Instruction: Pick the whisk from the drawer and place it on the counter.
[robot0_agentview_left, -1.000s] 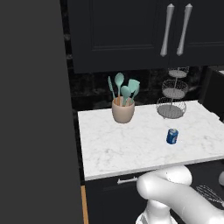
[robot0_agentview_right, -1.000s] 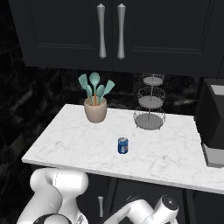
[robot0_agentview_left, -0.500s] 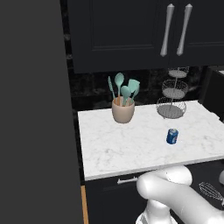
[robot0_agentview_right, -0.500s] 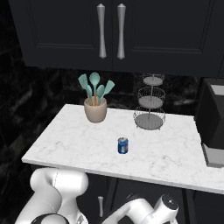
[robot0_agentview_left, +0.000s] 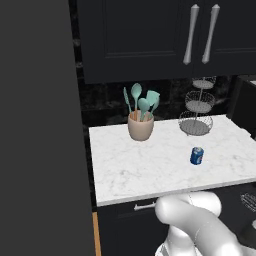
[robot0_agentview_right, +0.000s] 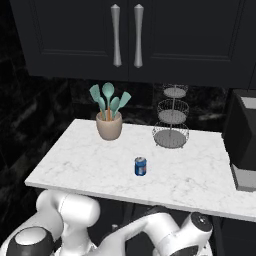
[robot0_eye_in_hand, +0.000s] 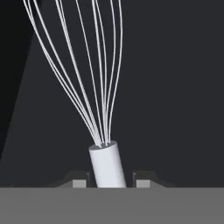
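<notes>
We note the whisk (robot0_eye_in_hand: 105, 164): thin bright metal wires, smooth matt handle; counter (robot0_agentview_left: 150, 165): white veined marble, smooth.

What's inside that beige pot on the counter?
The beige pot holds several teal utensils, heads sticking up. Their lower handles are hidden inside the pot.

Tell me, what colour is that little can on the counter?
Blue, with a silver top. The can shows best in the right base view, on the white marble counter.
</notes>
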